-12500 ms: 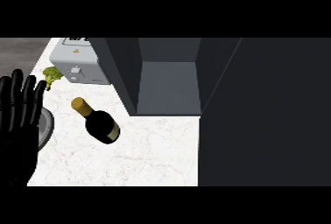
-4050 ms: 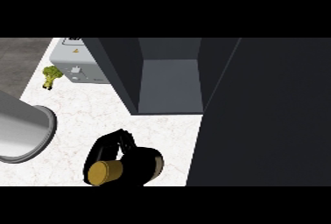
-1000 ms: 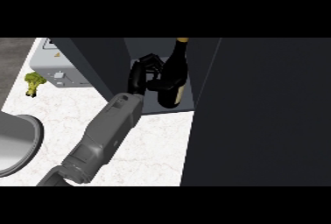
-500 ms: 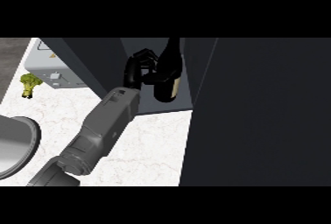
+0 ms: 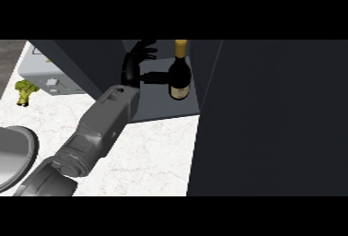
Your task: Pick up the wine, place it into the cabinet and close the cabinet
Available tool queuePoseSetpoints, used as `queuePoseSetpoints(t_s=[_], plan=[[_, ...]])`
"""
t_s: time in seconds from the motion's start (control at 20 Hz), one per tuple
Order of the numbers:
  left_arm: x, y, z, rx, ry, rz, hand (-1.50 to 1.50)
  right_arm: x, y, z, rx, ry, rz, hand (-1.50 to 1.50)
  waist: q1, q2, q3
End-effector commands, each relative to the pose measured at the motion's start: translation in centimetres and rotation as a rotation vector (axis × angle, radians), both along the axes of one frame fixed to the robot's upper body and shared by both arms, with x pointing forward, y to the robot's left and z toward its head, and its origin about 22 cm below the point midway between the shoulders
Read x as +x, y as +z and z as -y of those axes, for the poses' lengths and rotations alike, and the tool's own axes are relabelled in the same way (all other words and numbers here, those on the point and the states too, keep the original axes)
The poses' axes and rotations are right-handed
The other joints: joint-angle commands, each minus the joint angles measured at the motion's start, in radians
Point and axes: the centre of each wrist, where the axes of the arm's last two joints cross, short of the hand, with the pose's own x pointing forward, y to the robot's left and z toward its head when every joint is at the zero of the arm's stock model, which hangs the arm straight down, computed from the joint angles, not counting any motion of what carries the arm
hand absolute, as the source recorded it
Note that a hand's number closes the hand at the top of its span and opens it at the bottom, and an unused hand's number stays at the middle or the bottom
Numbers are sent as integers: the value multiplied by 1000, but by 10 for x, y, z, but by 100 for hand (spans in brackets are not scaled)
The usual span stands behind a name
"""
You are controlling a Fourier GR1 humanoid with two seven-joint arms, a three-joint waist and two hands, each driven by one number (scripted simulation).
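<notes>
On the white marble table (image 5: pixel 149 152), the left hand (image 5: pixel 134 64) has its fingers (image 5: pixel 146 46) spread, apart from the dark gold-capped wine bottle (image 5: pixel 179 73) standing upright inside the grey cabinet (image 5: pixel 102 64). Best to withdraw straight, then swing the dark door (image 5: pixel 272 120) shut.

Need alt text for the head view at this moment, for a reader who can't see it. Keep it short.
A dark wine bottle stands upright inside the open cabinet, and the robot's left hand is just to its left, fingers spread, thumb toward the bottle. The grey forearm crosses a white marble counter; a toaster and a piece of broccoli sit at the far left.
</notes>
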Motion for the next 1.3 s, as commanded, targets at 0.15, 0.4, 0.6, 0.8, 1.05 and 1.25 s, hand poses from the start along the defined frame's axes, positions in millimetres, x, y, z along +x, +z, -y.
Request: queuePoseSetpoints(t_s=[0.15,0.4,0.6,0.8,1.05,1.25], plan=[[7,8,-17,76,70,8,-150,-16,20,3,73,65,7,-150,-5,5,0],[11,21,-5,8,19,62,-150,-16,18,1,72,79,2,-150,-5,8,-2],[8,14,-6,-71,-59,75,-150,-20,22,7,76,65,-2,-150,6,-2,-1],[15,37,12,-175,-115,128,150,-22,22,6,72,73,-3,-150,13,-7,-1],[14,40,21,-287,-217,150,150,-28,29,10,69,56,-15,-150,31,-16,-1],[12,38,31,-311,-301,144,-150,-27,30,13,59,32,-21,-150,58,-22,0]])
